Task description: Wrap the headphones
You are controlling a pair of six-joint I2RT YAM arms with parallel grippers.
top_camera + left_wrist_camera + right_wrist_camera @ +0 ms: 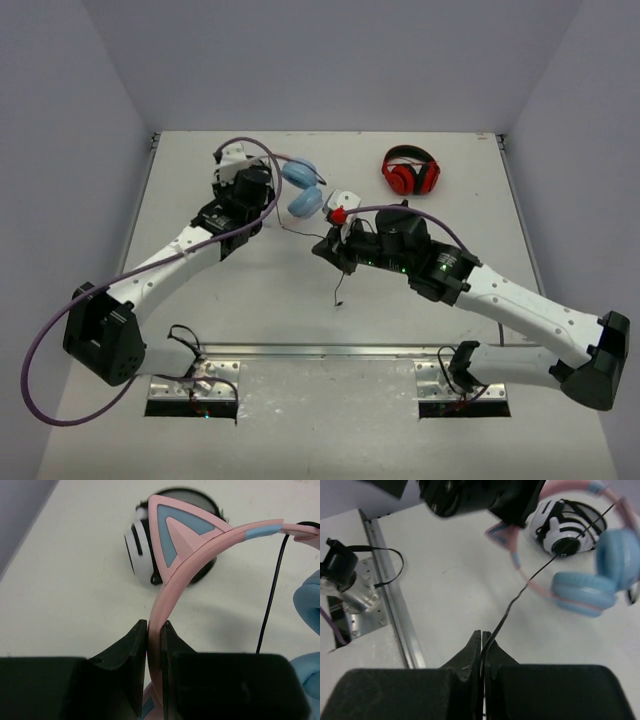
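Note:
The headphones have a pink headband [172, 595] with a cat ear [180, 535] and light blue earcups [303, 203]. My left gripper [154, 625] is shut on the headband and holds it on edge over the table; in the top view it is at the back left of centre [262, 192]. The thin black cable [520, 592] runs from the earcups [582, 590] down into my right gripper [481, 636], which is shut on it. In the top view my right gripper [323, 246] is just right of the earcups, and the cable's loose end [339, 295] trails toward the near edge.
White-and-black headphones [142, 545] lie on the table just beyond the headband, also in the right wrist view [565, 527]. Red-and-black headphones [410, 170] lie at the back right. A metal mounting rail [390, 590] runs along the near edge.

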